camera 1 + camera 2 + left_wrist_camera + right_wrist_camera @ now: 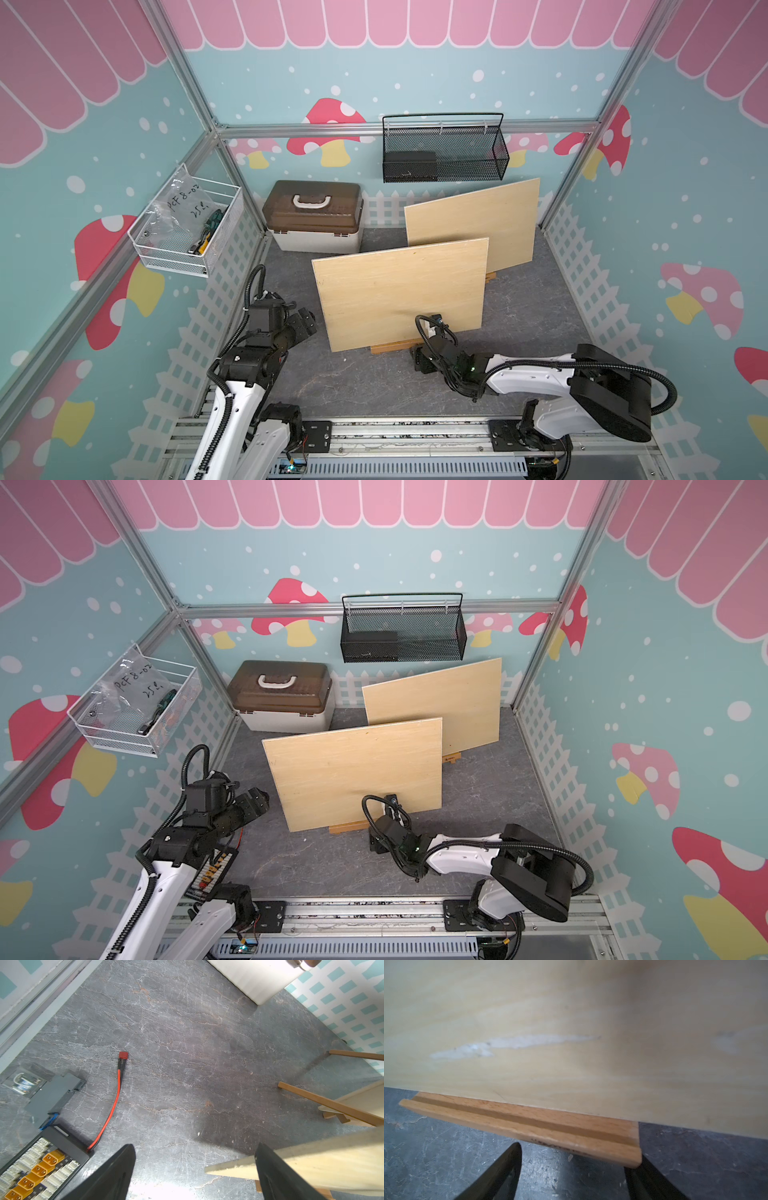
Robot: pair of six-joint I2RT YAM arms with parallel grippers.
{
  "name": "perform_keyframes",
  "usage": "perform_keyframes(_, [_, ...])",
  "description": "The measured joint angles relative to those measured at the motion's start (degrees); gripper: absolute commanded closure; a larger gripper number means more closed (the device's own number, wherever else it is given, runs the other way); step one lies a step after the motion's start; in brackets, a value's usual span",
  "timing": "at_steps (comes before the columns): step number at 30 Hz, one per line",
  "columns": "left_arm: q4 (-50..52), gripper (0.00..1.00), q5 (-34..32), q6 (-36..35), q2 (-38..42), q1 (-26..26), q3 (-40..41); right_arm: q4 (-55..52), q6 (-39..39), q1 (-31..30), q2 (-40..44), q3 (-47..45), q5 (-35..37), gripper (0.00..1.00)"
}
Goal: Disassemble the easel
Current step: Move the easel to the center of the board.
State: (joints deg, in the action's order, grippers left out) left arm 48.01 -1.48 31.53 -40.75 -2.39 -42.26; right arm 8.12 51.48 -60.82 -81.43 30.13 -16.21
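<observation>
Two easels stand on the grey floor, each bearing a pale plywood board: the front board (399, 295) (353, 771) and the rear board (473, 224). The front easel's brown ledge (392, 347) (529, 1126) juts out under its board. My right gripper (579, 1153) (419, 357) sits low at the ledge's right end, open, one finger (652, 1180) beneath the ledge tip, nothing between. My left gripper (195, 1157) (305, 322) hovers open at the front board's left lower corner (228, 1167). Thin brown easel legs (324, 1101) show beyond.
A brown-lidded storage box (313, 216) stands at the back left. A black mesh basket (444, 149) hangs on the back wall, a white wire basket (187, 224) on the left wall. A connector board (37, 1167) with a red wire (116, 1095) lies under the left arm.
</observation>
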Motion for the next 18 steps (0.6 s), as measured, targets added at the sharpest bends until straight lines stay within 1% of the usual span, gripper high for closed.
perform_keyframes(10, [0.07, 0.06, 0.00, 0.00, -0.07, 0.00, -0.02, -0.35, -2.32, -0.39, -6.62, 7.06, -4.68, 0.20])
perform_keyframes(18, [0.98, 0.06, -0.44, 0.00, 0.39, 0.00, -0.33, 0.17, -3.50, 0.90, -10.84, 11.02, -5.86, 0.19])
